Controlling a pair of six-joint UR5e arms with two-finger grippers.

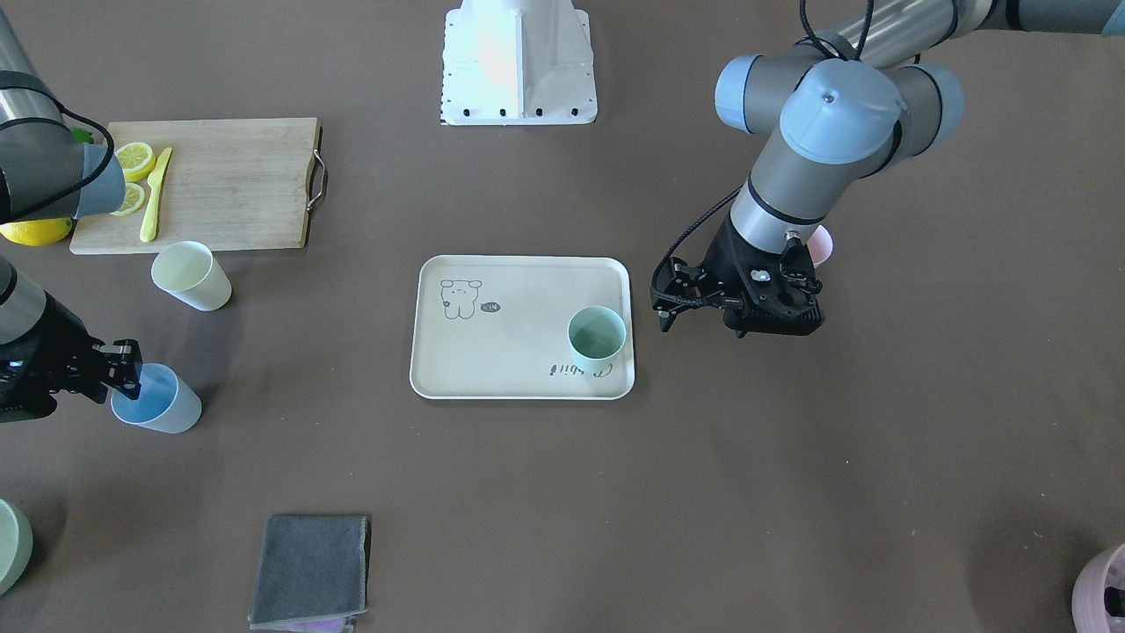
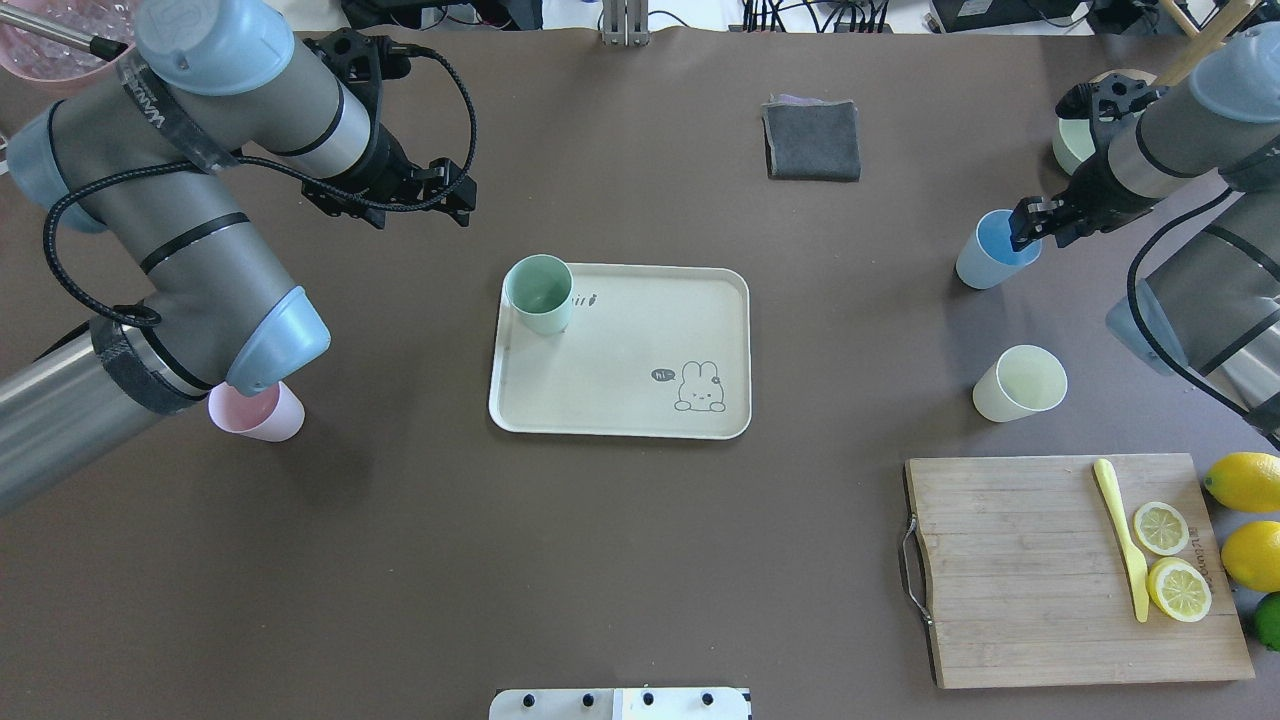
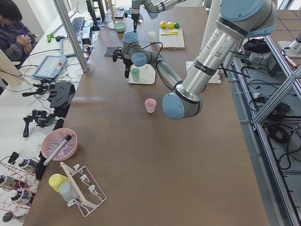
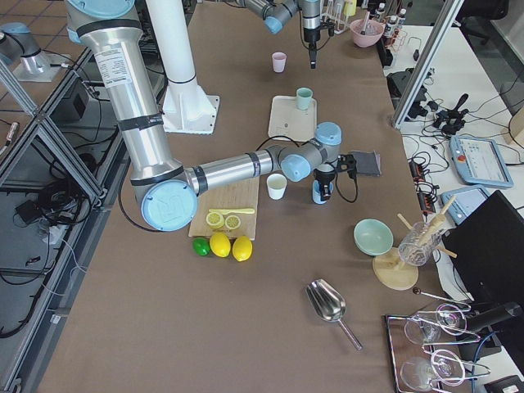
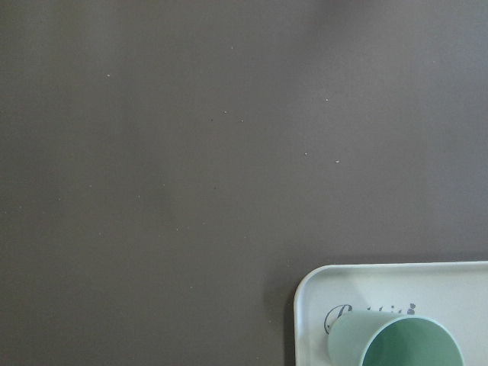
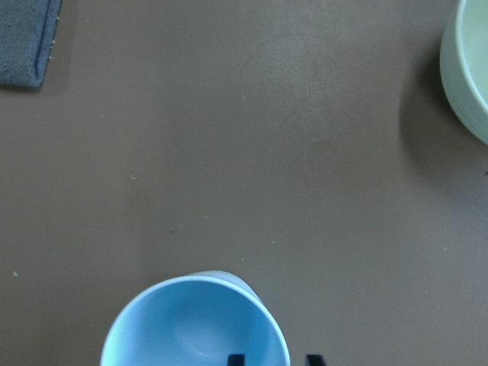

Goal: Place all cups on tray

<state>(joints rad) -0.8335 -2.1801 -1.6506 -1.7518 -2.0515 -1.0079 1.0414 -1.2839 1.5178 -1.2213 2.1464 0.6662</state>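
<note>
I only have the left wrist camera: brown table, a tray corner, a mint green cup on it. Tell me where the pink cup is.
Observer: The pale pink tapered tumbler stands upright on the brown table, off the cream rectangular tray, right beside the left arm's elbow joint in the overhead view.
Operator: Report what the right arm is doing.
Observer: The right gripper is at the light blue tapered tumbler, which stands on the table well clear of the tray. The right wrist view shows its jaws straddling the cup's rim, one inside and one outside, not closed on it.
</note>
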